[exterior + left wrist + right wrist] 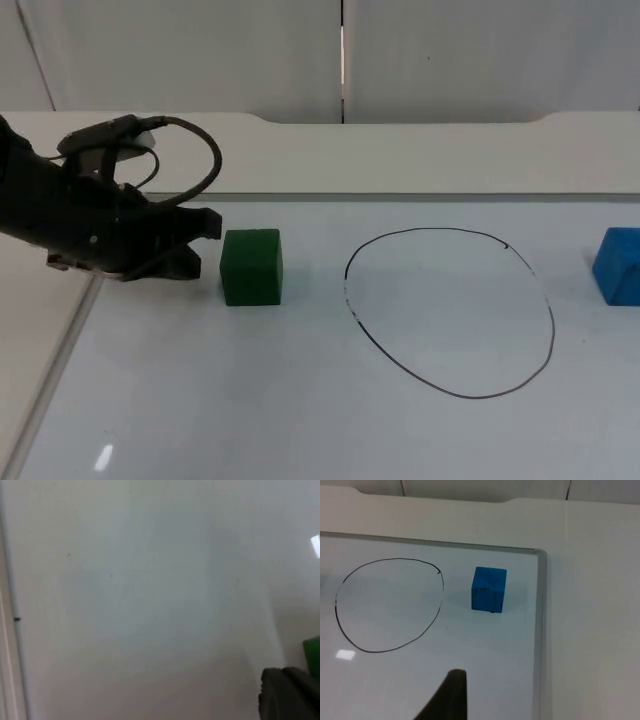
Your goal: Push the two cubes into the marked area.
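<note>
Left claw (208,243): positioned low over the white surface (300,400), just beside the left face of the green cube (252,266). Its fingers point toward the cube. Whether they touch the cube cannot be determined, but the fingers are closed. It holds nothing. In the left wrist view, one black fingertip (287,695) stands close to a green edge of the cube (312,655).

Green cube: rests flat on the surface, outside the black drawn outline (450,312), to the left of it and near its left edge.

Blue cube (618,265): rests flat on the surface, outside the outline, on its right side. In the right wrist view the blue cube (489,589) sits between the outline (390,605) and the raised border of the surface (538,630), apart from both.

Right claw: one dark fingertip (447,697) hangs above the surface, well apart from the blue cube. Its opening cannot be determined.
</note>
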### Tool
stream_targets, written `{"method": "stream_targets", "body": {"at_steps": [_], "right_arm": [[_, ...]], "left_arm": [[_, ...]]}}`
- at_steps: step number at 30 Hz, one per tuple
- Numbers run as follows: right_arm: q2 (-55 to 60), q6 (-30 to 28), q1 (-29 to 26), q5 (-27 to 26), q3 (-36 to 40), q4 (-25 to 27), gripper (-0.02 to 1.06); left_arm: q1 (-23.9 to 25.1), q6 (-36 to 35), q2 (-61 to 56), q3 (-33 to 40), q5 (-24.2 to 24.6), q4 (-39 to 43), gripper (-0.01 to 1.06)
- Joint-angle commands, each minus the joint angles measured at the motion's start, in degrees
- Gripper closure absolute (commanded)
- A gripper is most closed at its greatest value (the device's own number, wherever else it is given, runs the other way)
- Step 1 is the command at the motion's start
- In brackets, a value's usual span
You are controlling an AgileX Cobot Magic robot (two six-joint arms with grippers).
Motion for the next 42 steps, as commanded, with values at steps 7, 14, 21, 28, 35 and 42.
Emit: {"method": "stream_targets", "body": {"at_steps": [7, 14, 21, 28, 35, 42], "right_arm": [[-0.25, -0.77, -0.25, -0.39, 0.42, -0.33, -0.01], [-0.25, -0.77, -0.25, -0.39, 0.42, -0.33, -0.01], [-0.25, -0.77, -0.25, -0.39, 0.42, -0.33, -0.01], [-0.25, -0.77, -0.25, -0.39, 0.42, -0.33, -0.01], [-0.25, -0.77, -0.25, -0.39, 0.42, -0.33, -0.01], [-0.25, -0.77, -0.25, -0.39, 0.42, -0.33, -0.01]], "left_arm": [[-2.26, 3.22, 0.13, -0.61, 1.27, -1.60, 1.05], [-6.99, 4.34, 0.13, -1.07, -4.42, -1.60, 1.05], [-7.47, 3.87, 0.13, -1.43, -4.18, -1.60, 1.05], [-7.68, 3.07, 0.13, -1.43, -3.51, -1.60, 1.05], [-9.34, 2.59, 0.13, -2.59, -3.69, -1.60, 1.05], [-10.63, 2.21, 0.16, -2.98, -4.28, -1.60, 1.05]]}}
